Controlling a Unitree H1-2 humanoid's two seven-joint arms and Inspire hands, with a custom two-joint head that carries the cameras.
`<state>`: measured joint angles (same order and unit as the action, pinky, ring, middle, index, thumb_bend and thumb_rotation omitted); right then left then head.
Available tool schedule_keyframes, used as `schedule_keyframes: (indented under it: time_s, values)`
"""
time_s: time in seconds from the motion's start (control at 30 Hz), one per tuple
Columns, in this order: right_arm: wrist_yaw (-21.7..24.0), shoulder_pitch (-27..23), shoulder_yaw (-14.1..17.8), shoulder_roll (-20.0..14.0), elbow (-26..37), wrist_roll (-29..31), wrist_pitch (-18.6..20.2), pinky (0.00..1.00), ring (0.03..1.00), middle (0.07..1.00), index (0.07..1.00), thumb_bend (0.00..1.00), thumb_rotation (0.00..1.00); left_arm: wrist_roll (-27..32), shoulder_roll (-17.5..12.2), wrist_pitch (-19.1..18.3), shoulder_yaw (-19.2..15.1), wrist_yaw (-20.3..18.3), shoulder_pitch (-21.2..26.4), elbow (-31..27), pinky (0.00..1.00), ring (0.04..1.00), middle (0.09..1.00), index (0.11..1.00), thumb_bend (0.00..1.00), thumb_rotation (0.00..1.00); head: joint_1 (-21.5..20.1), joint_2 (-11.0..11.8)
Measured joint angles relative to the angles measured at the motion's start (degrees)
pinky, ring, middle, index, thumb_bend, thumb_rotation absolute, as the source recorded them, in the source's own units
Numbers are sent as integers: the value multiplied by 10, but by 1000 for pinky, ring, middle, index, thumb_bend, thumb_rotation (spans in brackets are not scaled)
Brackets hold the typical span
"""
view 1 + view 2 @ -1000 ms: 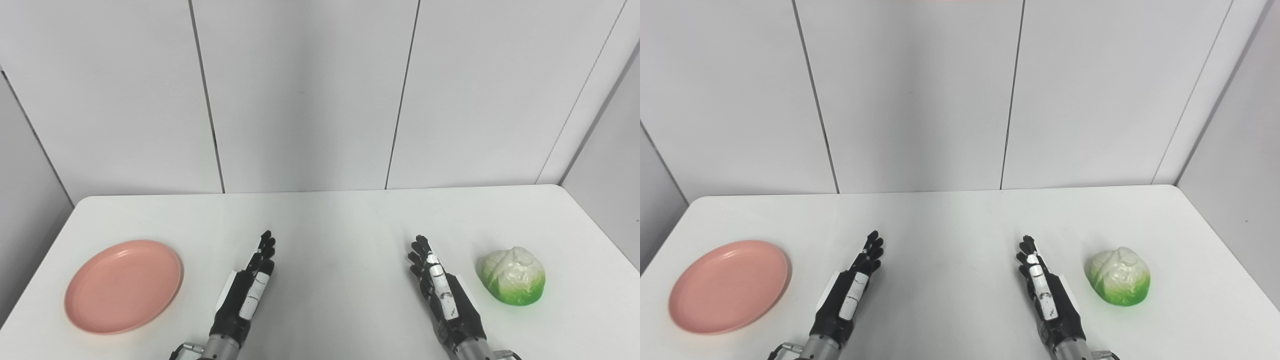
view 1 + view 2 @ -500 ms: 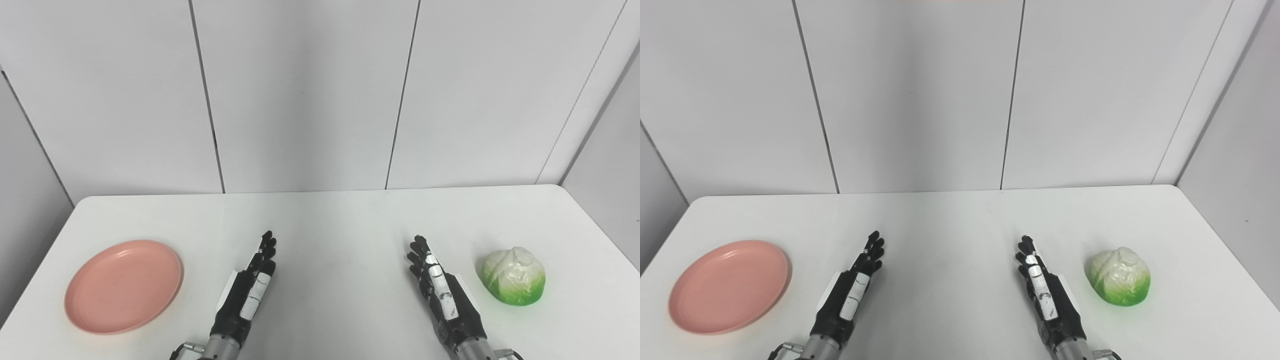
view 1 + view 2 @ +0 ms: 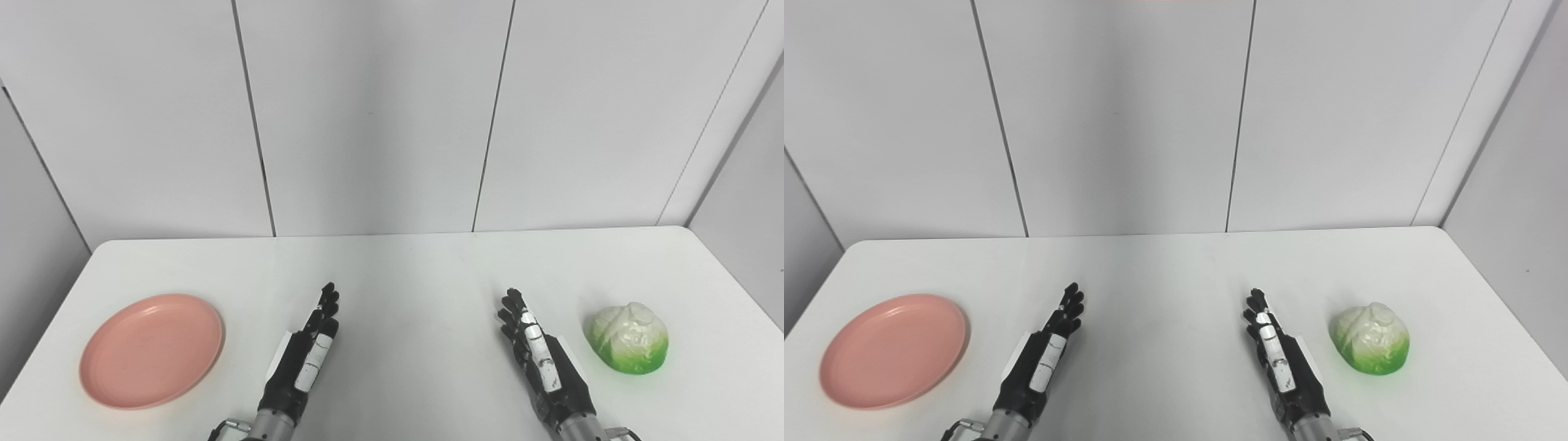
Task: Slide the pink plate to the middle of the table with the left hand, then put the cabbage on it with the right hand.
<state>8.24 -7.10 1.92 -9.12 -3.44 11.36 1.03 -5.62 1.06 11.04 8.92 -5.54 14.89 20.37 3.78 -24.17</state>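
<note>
A pink plate lies flat at the table's left side, well to the left of the left hand, which is the nearer hand. That hand holds nothing, its fingers straight and pointing away. The right hand, likewise empty and extended, sits just left of the cabbage. The table's middle lies between the hands.

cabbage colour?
The cabbage is whitish on top, fading to bright green at the base; clearest in the left eye view.
</note>
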Motion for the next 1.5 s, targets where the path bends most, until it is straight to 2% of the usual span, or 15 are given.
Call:
schedule_keyframes:
  time_s: [0.17,0.3,0.6,0.93,1.1,1.2,1.33,1.43,1.5]
  values:
    - [5,-1,0,-4,-1,10,0,1000,1000,1000,1000,387,1000,-5,0,4,0,0,6,9,972,987,992,982,823,1000,11,1]
    - [9,-1,0,-8,-2,13,0,1000,1000,1000,1000,393,1000,-5,1,6,0,1,10,14,971,985,991,980,869,1000,23,2]
    - [14,-2,1,-13,-5,17,0,1000,1000,1000,1000,355,1000,-14,7,7,1,6,18,26,991,985,978,968,915,1000,57,4]
    - [23,-2,0,-23,3,22,7,1000,1000,1000,1000,325,1000,-55,12,7,8,32,25,33,997,984,984,974,936,1000,89,8]
    - [24,-2,1,-26,5,26,14,1000,1000,1000,1000,325,1000,-69,12,5,14,39,27,36,1000,976,972,970,912,1000,92,8]
    - [24,-2,1,-28,6,28,18,1000,1000,1000,1000,315,1000,-85,12,4,19,47,27,36,979,964,963,967,847,1000,92,7]
    - [24,-2,1,-28,6,28,18,1000,1000,1000,1000,316,1000,-119,10,6,31,61,28,36,971,966,968,973,812,1000,93,7]
    - [25,-2,1,-28,6,28,18,1000,1000,1000,1000,314,1000,-136,8,7,37,68,28,36,953,961,966,974,802,1000,93,7]
    - [25,-2,1,-28,6,28,18,1000,1000,1000,1000,313,1000,-138,8,7,37,69,28,36,975,969,973,977,832,1000,90,8]
